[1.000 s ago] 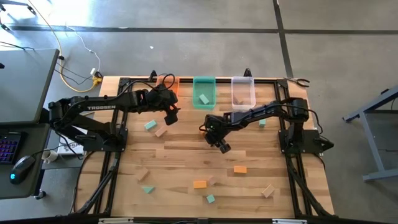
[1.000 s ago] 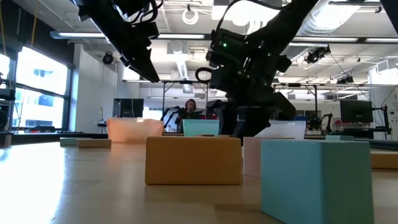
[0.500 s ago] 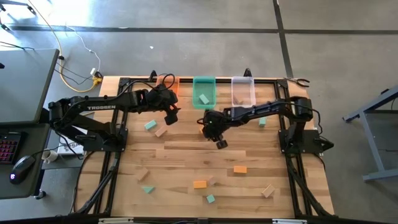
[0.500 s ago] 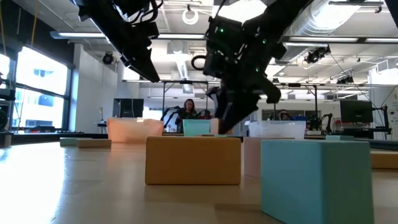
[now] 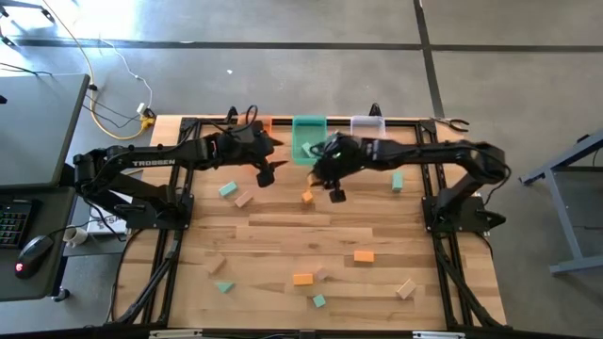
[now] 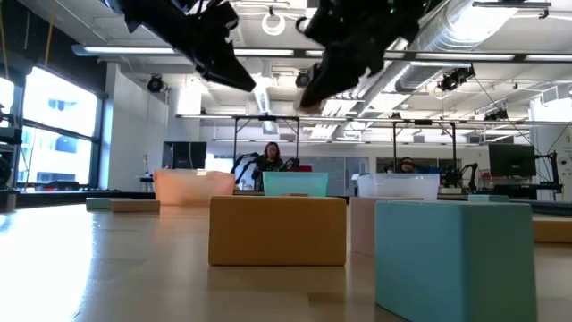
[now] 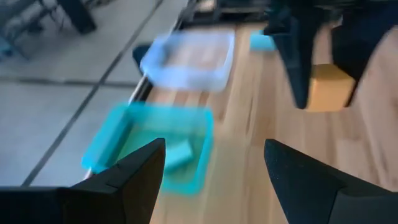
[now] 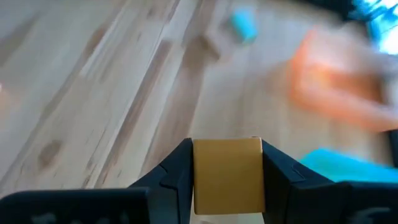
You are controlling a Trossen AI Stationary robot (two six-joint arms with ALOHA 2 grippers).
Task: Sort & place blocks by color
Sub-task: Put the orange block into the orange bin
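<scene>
Orange block (image 8: 227, 174) clamped in right gripper (image 8: 226, 163) jaws, seemingly airborne.

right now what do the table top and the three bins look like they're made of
The table top looks like bare wood: pale planks with grain lines and seams. The green bin and orange bin look like tinted plastic, smooth and slightly see-through. The clear bin looks like colourless plastic, with a pale rim and translucent walls.
</scene>
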